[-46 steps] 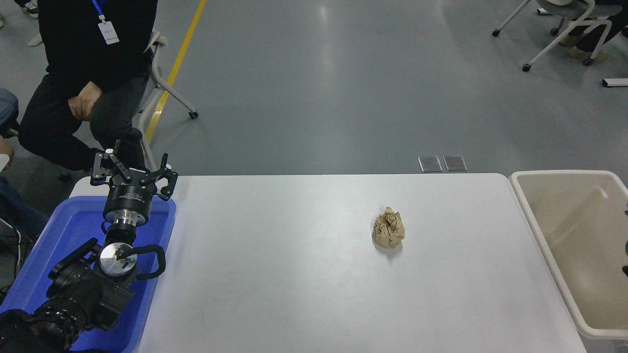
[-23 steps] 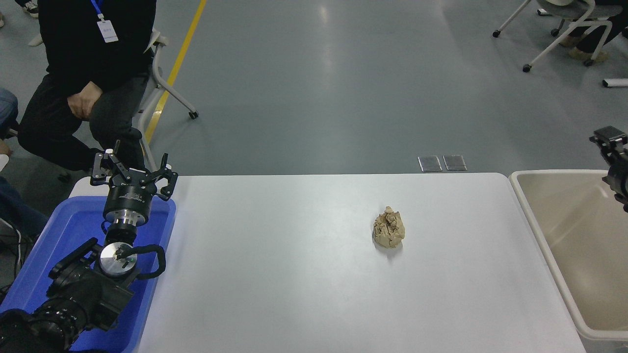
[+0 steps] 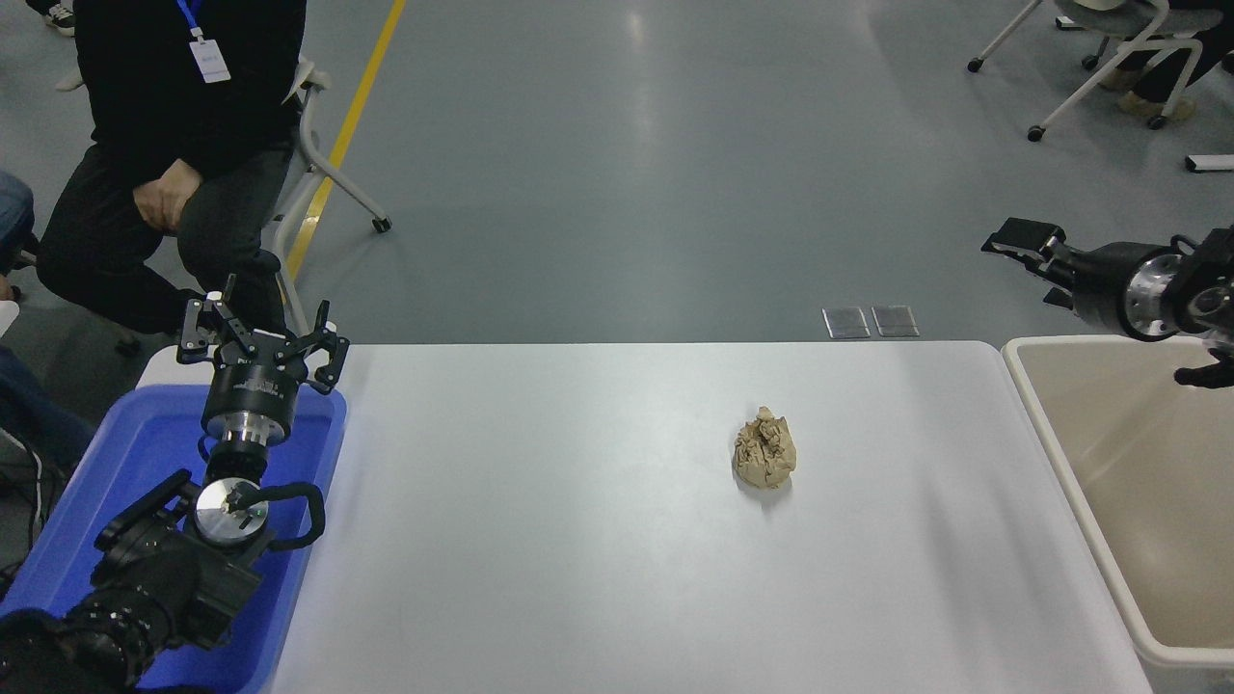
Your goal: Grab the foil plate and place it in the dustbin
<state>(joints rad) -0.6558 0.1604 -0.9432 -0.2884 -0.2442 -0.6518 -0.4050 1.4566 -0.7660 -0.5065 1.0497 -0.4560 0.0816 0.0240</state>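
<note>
Right gripper hangs above the dustbin's far-left corner — fingers together or apart, I cannot tell; left gripper, fingers apart, parked over blue tray.

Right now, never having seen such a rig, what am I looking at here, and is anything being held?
One camera looks down from the robot's head over a white table. The left gripper is parked open above a blue tray. The right gripper reaches in from the right edge, above the cream dustbin, carrying nothing visible. Only a crumpled tan paper ball lies on the table. No foil plate is in view. A person sits at the far left.
</note>
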